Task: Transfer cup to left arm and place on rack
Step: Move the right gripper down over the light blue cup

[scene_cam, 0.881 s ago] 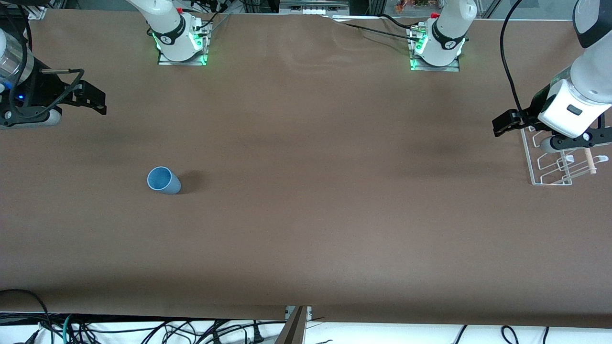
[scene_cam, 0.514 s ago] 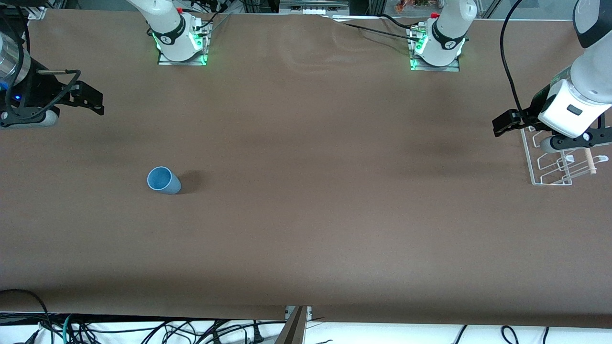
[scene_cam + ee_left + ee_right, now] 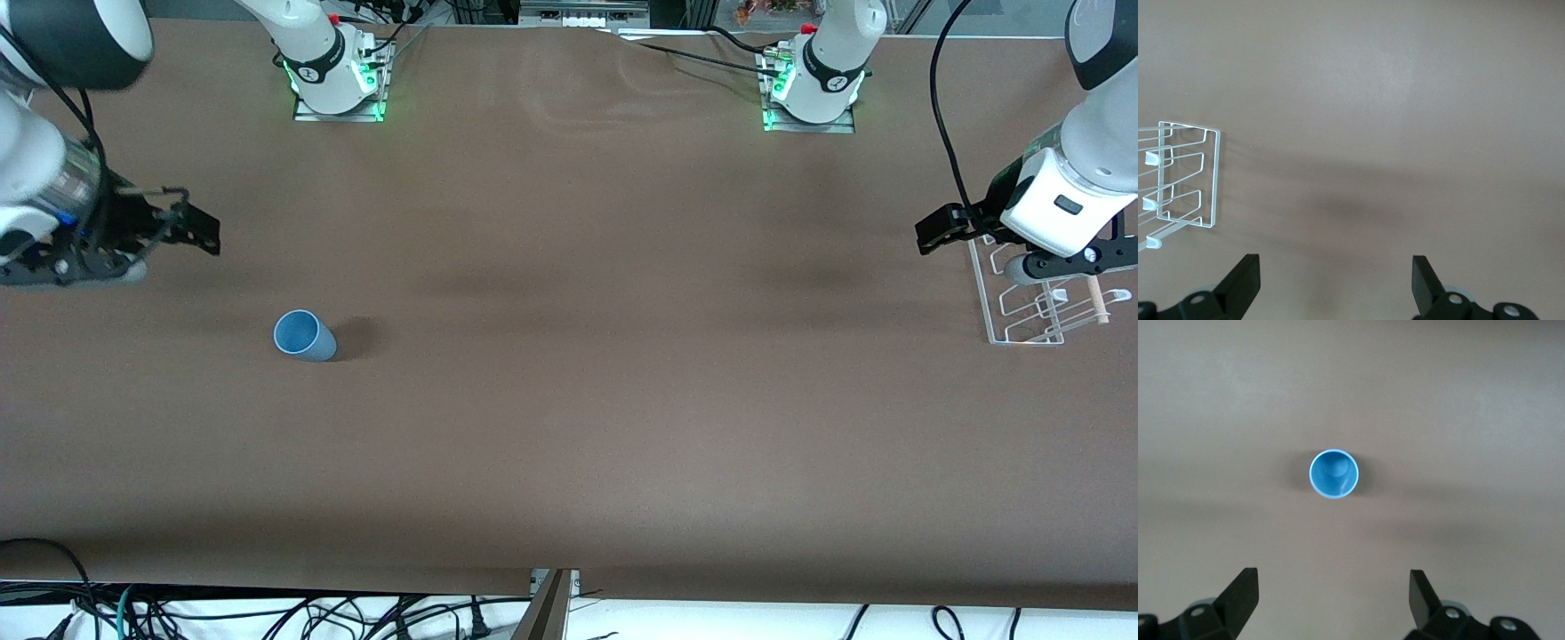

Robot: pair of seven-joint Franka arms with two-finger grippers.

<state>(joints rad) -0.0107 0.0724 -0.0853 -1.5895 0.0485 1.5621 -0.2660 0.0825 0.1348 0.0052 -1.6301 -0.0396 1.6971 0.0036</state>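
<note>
The light-blue cup (image 3: 303,335) stands upright with its mouth up on the brown table, toward the right arm's end. My right gripper (image 3: 197,233) hovers open over the table beside the cup and holds nothing. In the right wrist view the cup (image 3: 1333,474) sits ahead of the open right gripper (image 3: 1335,593), apart from both fingers. The wire rack (image 3: 1036,313) stands at the left arm's end of the table. My left gripper (image 3: 941,231) hangs open and empty just beside it. The left wrist view shows the rack's end (image 3: 1188,175) off to one side of the open left gripper (image 3: 1336,277).
A wooden rod (image 3: 1096,302) lies across the rack. Both arm bases (image 3: 338,84) (image 3: 811,89) stand along the table edge farthest from the front camera. Cables (image 3: 267,613) hang below the edge nearest that camera. A thick black cable (image 3: 944,124) trails to the left wrist.
The right arm has swung its gripper inward over the table, closer to the cup. The left arm, the cup and the rack have not moved.
</note>
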